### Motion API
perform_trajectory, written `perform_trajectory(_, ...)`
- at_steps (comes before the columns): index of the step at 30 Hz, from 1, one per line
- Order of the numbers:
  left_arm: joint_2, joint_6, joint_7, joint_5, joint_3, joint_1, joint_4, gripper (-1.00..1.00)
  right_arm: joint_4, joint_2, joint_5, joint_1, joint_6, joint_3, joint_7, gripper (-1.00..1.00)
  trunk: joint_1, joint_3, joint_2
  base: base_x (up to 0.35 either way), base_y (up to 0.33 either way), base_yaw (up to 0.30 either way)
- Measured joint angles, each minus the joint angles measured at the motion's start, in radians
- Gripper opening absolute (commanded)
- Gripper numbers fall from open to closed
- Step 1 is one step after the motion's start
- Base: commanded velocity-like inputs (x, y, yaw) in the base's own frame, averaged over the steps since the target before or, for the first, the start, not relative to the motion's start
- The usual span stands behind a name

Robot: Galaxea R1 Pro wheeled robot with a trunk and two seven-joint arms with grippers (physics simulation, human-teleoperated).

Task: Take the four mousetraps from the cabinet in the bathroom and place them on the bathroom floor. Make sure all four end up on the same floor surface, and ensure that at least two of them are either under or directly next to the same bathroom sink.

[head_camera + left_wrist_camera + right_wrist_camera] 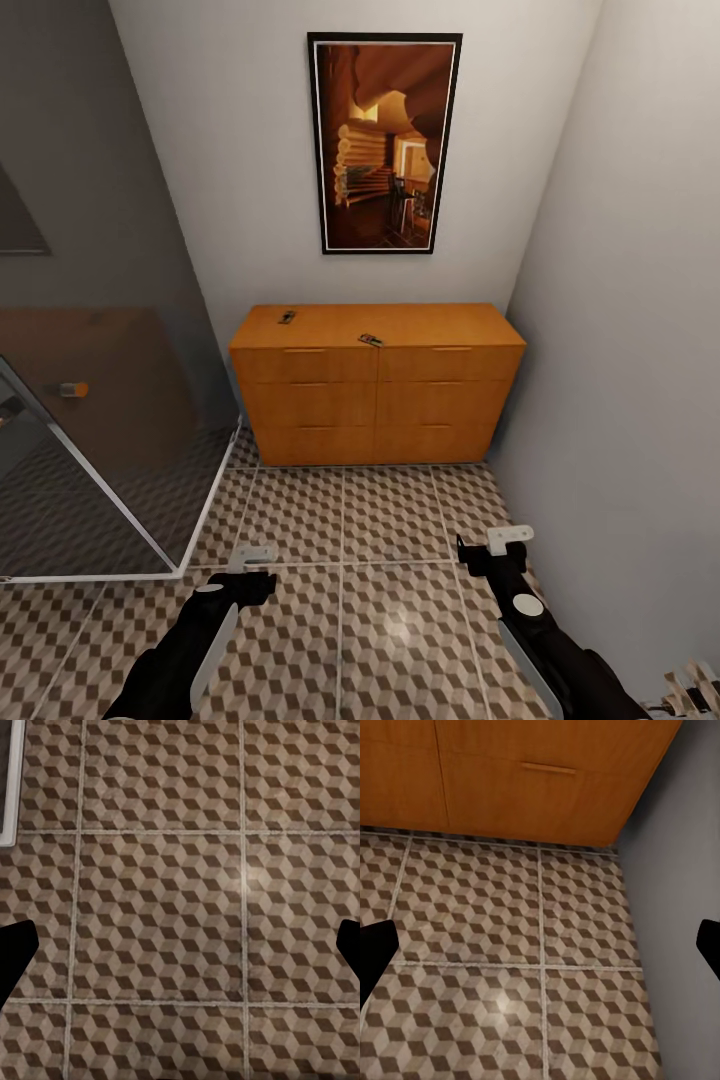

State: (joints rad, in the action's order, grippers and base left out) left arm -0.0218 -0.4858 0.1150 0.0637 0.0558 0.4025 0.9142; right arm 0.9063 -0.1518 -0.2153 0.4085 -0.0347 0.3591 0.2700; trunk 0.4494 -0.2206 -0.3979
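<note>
The bathroom floor [390, 520] lay before the cabinet [377, 400]; two mousetraps [371, 341] topped it; our hands [250, 570] hung released.

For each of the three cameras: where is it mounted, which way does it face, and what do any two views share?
Head view: on the head, facing forward and down at the cabinet; both arms show.
Left wrist view: on the left arm, facing down at the floor; dark fingertips at the edges.
Right wrist view: on the right arm, facing the cabinet's lower drawers and the side wall.
All share the cube-patterned tiles.
</note>
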Motion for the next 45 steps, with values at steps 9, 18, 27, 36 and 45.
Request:
perform_trajectory(9, 0.0, 0.0, 0.0, 0.0, 0.0, 0.0, 0.0, 1.0, 0.0, 0.0, 0.0, 0.0, 0.0, 0.0, 0.0, 1.0, 0.0, 0.0, 0.0, 0.0, 0.0, 0.0)
perform_trajectory(18, -0.002, 0.0, 0.0, 0.001, 0.001, 0.0, -0.011, 1.0, 0.0, 0.001, -0.001, 0.0, -0.002, 0.0, 0.002, 1.0, 0.0, 0.0, 0.0, 0.0, 0.0, 0.0)
perform_trajectory(27, -0.006, 0.002, 0.0, 0.0, 0.003, 0.0, -0.033, 1.0, 0.106, 0.0, 0.003, 0.058, -0.186, -0.006, 0.006, 1.0, 0.0, 0.0, 0.0, 0.0, 0.0, 0.0)
perform_trajectory(36, -0.008, 0.002, -0.002, 0.0, 0.004, 0.0, -0.037, 1.0, 0.241, -0.001, 0.004, 0.302, -0.532, -0.014, 0.003, 1.0, 0.0, 0.0, 0.0, 0.0, 0.0, 0.0)
perform_trajectory(45, -0.008, 0.002, -0.004, 0.001, 0.003, 0.0, -0.037, 1.0, 0.238, -0.002, -0.072, 0.692, -0.852, -0.067, -0.146, 1.0, 0.0, 0.0, 0.0, 0.0, 0.0, 0.0)
